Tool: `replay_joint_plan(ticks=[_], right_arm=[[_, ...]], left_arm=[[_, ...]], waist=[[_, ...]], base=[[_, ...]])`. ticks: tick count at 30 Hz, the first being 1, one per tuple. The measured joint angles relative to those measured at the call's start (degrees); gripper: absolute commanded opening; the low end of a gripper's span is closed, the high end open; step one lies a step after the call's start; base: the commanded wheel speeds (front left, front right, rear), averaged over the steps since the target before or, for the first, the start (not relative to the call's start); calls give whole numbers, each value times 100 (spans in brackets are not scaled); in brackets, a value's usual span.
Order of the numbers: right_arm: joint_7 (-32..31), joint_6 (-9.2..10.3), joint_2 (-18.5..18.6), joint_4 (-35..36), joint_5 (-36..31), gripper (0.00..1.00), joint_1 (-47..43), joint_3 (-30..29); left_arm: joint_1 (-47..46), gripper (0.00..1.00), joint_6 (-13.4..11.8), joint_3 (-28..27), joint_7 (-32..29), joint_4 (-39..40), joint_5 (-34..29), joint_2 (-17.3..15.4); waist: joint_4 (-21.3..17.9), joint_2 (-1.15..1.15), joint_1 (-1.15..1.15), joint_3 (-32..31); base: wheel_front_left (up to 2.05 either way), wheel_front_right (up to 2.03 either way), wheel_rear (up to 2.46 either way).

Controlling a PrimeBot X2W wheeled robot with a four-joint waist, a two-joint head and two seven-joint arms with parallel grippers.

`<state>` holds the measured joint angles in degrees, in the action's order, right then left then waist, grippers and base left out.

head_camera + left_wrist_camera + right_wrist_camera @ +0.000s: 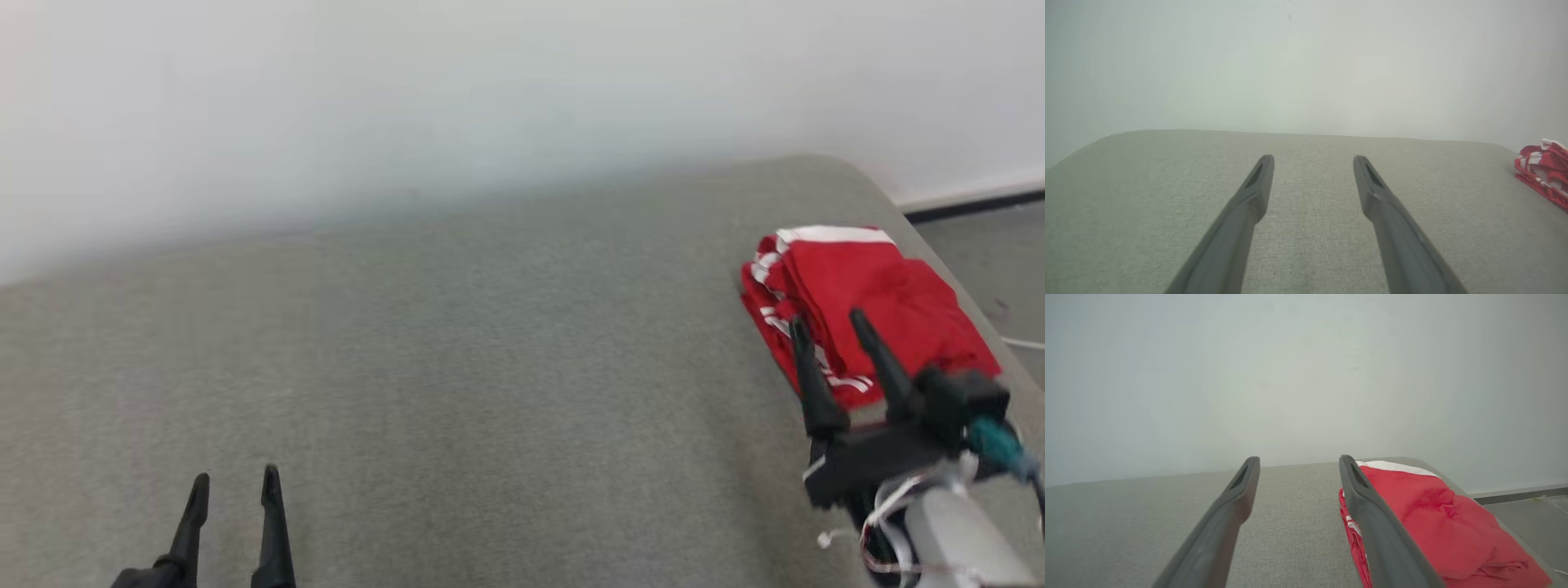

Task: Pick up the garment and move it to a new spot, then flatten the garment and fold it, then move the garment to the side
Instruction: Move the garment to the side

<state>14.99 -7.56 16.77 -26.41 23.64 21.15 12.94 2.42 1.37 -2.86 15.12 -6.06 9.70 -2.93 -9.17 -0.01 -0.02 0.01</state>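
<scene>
While the folded red garment (865,286) is lying near the far right corner of the bed (490,367), both grippers are standing released and are holding nothing. The garment is showing white stripes along its left side and a white band along its far end, and its right side is lying close to the right edge of the bed. The right gripper (826,320) is pointing toward the far edge, with its fingers overlapping the near left part of the garment in the head view. In the right wrist view, the right gripper (1299,458) is showing bare bed between its spread fingers, and the garment (1433,514) is lying just beside one finger; contact cannot be determined. The left gripper (236,475) is standing near the near edge, well apart from the garment, with its fingers spread over bare bed. A white wall (408,98) is running behind the far edge.
</scene>
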Motion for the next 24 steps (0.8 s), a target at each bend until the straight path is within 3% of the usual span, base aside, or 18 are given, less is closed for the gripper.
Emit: replay_joint_plan(ticks=[4, 10, 24], right_arm=[[0, 0, -416, 463, -415, 100, -759, -544], [0, 0, -731, 617, -860, 100, -1288, -665], [0, 0, -869, 516, -920, 100, -1597, -457]], left_arm=[[65, 100, 26, -12, 0, -79, -100, 0], [274, 100, 66, -116, 0, -178, -215, 0], [638, 100, 8, -94, 0, -215, -203, 3]], waist=[[210, 0, 0, -207], [404, 0, 1, -490], [620, 0, 1, -728]], base=[[0, 0, 0], [0, 0, 0], [0, 0, 0]])
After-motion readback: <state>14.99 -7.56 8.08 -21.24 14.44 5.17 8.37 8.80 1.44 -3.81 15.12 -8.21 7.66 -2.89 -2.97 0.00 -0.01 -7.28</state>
